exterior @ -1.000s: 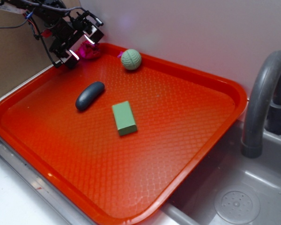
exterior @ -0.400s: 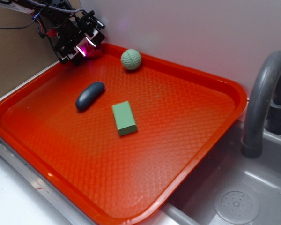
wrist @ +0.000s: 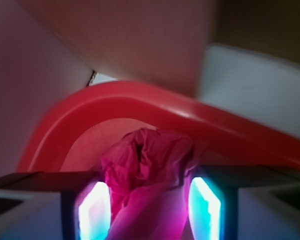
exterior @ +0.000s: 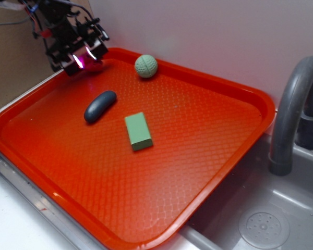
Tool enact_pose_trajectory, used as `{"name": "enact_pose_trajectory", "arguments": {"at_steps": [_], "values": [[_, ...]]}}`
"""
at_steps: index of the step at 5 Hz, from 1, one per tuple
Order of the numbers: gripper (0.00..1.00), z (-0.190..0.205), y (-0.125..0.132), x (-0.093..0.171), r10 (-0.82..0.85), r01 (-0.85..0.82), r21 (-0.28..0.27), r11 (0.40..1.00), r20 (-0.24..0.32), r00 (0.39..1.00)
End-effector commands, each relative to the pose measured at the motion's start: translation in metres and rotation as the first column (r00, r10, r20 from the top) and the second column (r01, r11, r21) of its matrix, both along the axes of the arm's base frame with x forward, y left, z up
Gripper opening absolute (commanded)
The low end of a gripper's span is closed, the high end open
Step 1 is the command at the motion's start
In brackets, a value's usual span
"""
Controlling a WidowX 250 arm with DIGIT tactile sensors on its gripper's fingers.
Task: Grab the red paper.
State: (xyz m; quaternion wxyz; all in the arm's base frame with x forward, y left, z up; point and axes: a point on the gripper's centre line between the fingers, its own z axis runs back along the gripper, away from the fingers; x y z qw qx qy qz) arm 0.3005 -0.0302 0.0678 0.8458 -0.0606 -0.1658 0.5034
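The red paper [wrist: 147, 172], a crumpled wad at the tray's [exterior: 208, 156] far corner, sits pinched between the gripper's [exterior: 85, 56] fingers [wrist: 94, 212], closed on its middle; it looks light and soft, likely squashing under pressure

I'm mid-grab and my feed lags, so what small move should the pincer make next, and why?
Probably keep the pincer closed and lift now. The wrist view shows the red paper sitting between the two lit fingers, with the fingers on either side of it, in the far corner of the tray. The pads already hold it, so keep squeezing gently while lifting.
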Motion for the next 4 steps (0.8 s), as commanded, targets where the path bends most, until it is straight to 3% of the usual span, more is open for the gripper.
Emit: {"name": "enact_pose_trajectory", "arguments": {"at_steps": [1, 2, 3, 4], "values": [[0.00, 0.078, -0.030, -0.058, -0.320, 0.323, 0.059, 0.945, -0.043, 0.946], [0.00, 0.110, -0.051, -0.092, -0.533, 0.533, 0.036, 0.845, -0.019, 0.846], [0.00, 0.141, -0.063, -0.117, -0.632, 0.632, 0.005, 0.775, 0.018, 0.775], [0.00, 0.158, -0.064, -0.126, -0.686, 0.687, 0.012, 0.727, 0.039, 0.726]]}}
